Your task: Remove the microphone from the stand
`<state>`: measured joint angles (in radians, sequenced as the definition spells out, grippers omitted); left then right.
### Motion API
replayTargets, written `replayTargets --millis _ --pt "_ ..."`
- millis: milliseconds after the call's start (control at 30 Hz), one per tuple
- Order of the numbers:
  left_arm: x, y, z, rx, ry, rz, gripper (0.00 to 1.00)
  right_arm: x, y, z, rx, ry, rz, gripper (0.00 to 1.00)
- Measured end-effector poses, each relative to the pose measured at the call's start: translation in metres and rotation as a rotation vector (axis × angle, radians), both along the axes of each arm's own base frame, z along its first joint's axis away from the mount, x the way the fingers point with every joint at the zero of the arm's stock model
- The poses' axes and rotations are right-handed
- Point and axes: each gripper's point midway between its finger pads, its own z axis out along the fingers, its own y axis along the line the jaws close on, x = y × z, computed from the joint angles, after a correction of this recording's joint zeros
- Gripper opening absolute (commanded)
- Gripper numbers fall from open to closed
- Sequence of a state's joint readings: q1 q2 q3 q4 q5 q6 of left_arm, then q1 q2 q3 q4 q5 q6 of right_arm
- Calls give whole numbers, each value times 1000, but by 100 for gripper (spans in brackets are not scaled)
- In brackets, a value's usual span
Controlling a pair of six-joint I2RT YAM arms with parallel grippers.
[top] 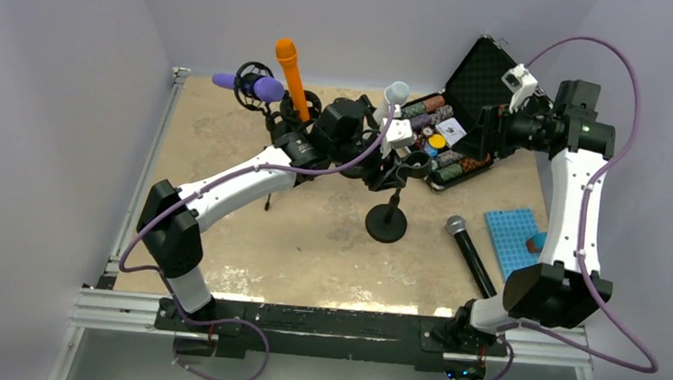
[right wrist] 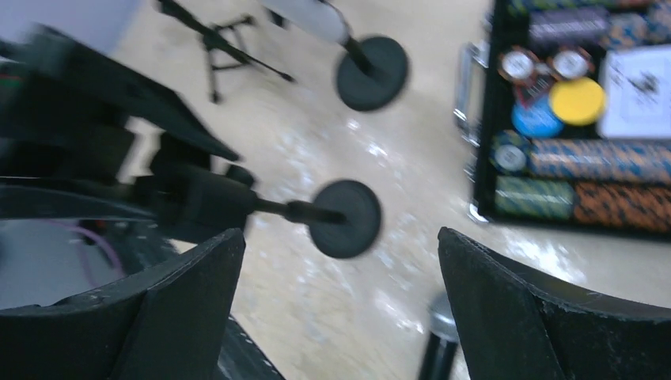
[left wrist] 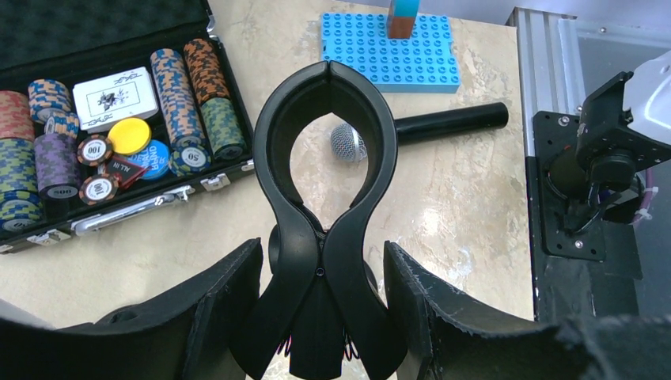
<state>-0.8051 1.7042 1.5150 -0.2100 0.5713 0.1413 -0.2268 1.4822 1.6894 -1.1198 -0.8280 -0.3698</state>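
Note:
The black microphone [top: 471,253] lies flat on the table right of the stand; its mesh head [left wrist: 348,144] shows through the clip, and it also shows at the bottom of the right wrist view [right wrist: 439,348]. The stand's round base [top: 386,223] sits mid-table. Its black spring clip [left wrist: 328,158] is empty and closed. My left gripper [left wrist: 323,249] is open, its fingers on either side of the clip's handles [top: 407,166]. My right gripper [right wrist: 340,233] is open and empty, held high near the chip case [top: 493,134].
An open case of poker chips [top: 450,135] stands at the back right. A blue brick plate [top: 511,235] lies at the right edge. Orange [top: 289,73], purple [top: 255,84] and white [top: 393,99] microphones stand on other stands at the back.

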Motion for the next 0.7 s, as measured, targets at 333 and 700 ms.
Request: replayTargets --millis 333,700 --pt "1 3 -4 15 40 34 100 -28 78 44 275 61 193 97" --pt "-1 2 -2 4 56 33 83 -24 86 17 283 163 193 80"
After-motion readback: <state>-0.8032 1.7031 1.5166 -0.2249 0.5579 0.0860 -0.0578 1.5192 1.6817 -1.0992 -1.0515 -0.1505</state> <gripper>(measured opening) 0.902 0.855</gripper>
